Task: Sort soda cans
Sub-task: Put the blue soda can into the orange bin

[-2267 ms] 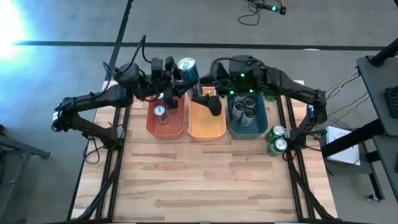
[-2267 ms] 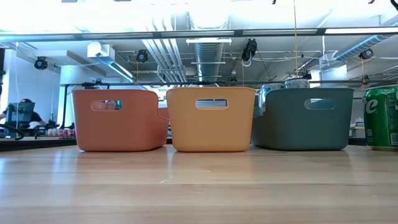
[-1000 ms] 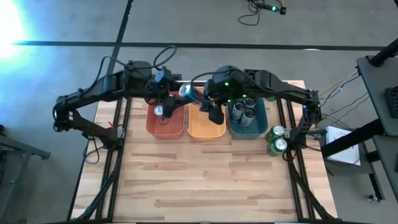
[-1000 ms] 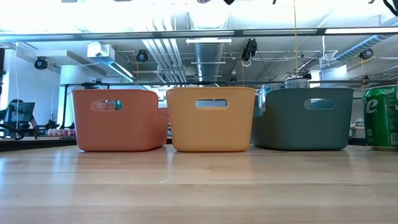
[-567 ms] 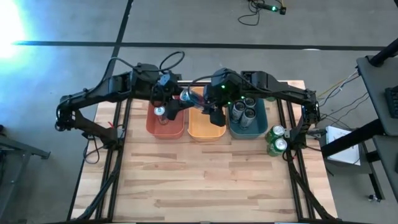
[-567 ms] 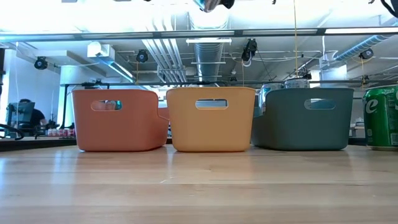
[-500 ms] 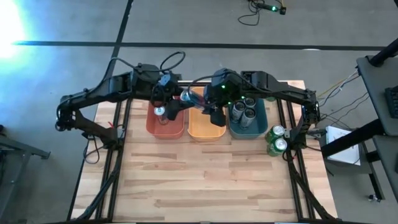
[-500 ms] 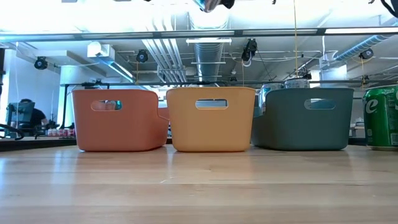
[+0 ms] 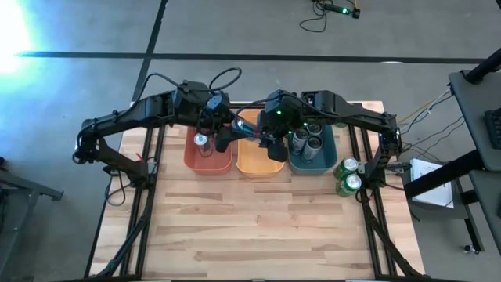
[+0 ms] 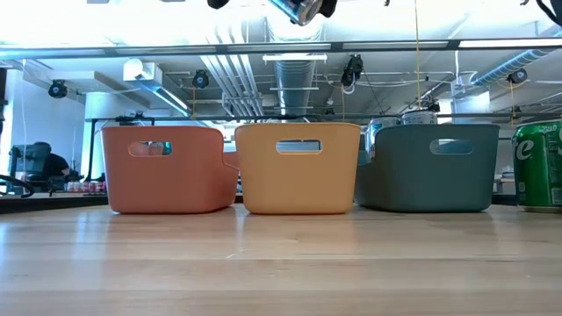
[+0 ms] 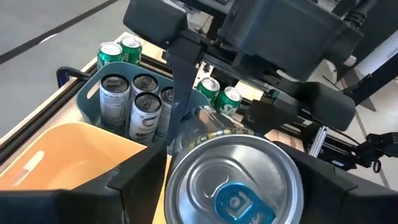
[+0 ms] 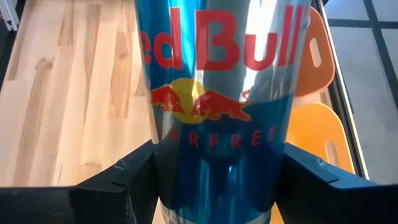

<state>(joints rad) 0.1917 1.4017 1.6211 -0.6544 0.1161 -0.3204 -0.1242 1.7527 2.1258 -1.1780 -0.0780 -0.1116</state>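
- A blue-and-silver Red Bull can (image 12: 219,99) is held in the air above the orange bin (image 9: 260,165), at about 12 o'clock on the table (image 9: 258,227).
- The can is gripped by both grippers at once: the left gripper (image 9: 223,135) is closed on one end (the silver top fills its wrist view), and the right gripper (image 9: 266,139) is closed on the body.
- One can (image 9: 201,141) is seen standing in the red bin.
- Silver cans (image 9: 306,141) are grouped upright in the teal bin (image 9: 325,164).
- Two green cans (image 9: 347,175) are left on the table at 3 o'clock of the teal bin, near the table's right edge.
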